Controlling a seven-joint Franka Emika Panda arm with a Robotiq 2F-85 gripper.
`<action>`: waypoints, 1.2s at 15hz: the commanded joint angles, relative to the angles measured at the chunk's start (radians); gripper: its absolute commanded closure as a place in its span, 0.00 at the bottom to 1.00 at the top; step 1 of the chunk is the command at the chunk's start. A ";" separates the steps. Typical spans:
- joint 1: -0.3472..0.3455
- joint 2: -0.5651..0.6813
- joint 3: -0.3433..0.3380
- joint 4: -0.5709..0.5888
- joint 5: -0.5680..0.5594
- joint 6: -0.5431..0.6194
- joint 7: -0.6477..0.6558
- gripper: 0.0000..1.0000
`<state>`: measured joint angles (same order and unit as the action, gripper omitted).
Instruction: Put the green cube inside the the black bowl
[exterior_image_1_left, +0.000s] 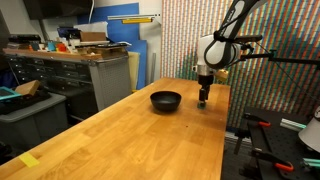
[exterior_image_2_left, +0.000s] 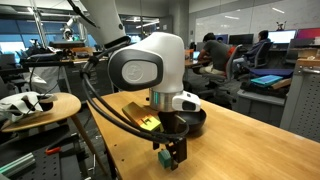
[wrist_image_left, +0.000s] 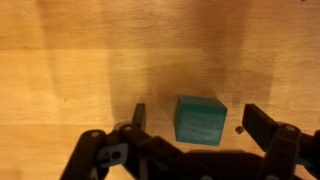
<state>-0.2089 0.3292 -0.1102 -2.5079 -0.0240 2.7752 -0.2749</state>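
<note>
The green cube (wrist_image_left: 200, 119) lies on the wooden table, between my gripper's (wrist_image_left: 198, 122) two open fingers in the wrist view; neither finger touches it. In an exterior view the cube (exterior_image_2_left: 163, 158) shows just beside the fingers on the table top. In an exterior view the gripper (exterior_image_1_left: 204, 98) hangs low over the table, just to the right of the black bowl (exterior_image_1_left: 166, 100). The bowl (exterior_image_2_left: 195, 119) stands behind the arm and is partly hidden by it. The bowl looks empty.
The long wooden table (exterior_image_1_left: 130, 140) runs toward the camera. A yellow tape mark (exterior_image_1_left: 30, 160) lies at its near left corner. Cabinets (exterior_image_1_left: 70, 75) stand to the left. A round stool table (exterior_image_2_left: 40, 108) holds a white object beside the arm.
</note>
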 joint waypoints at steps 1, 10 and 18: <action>-0.041 0.030 0.037 0.027 0.022 0.009 -0.059 0.28; -0.060 0.030 0.058 0.027 0.012 -0.003 -0.087 0.79; -0.054 -0.029 0.011 0.041 -0.025 -0.042 -0.078 0.79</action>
<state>-0.2498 0.3488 -0.0822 -2.4746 -0.0265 2.7735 -0.3321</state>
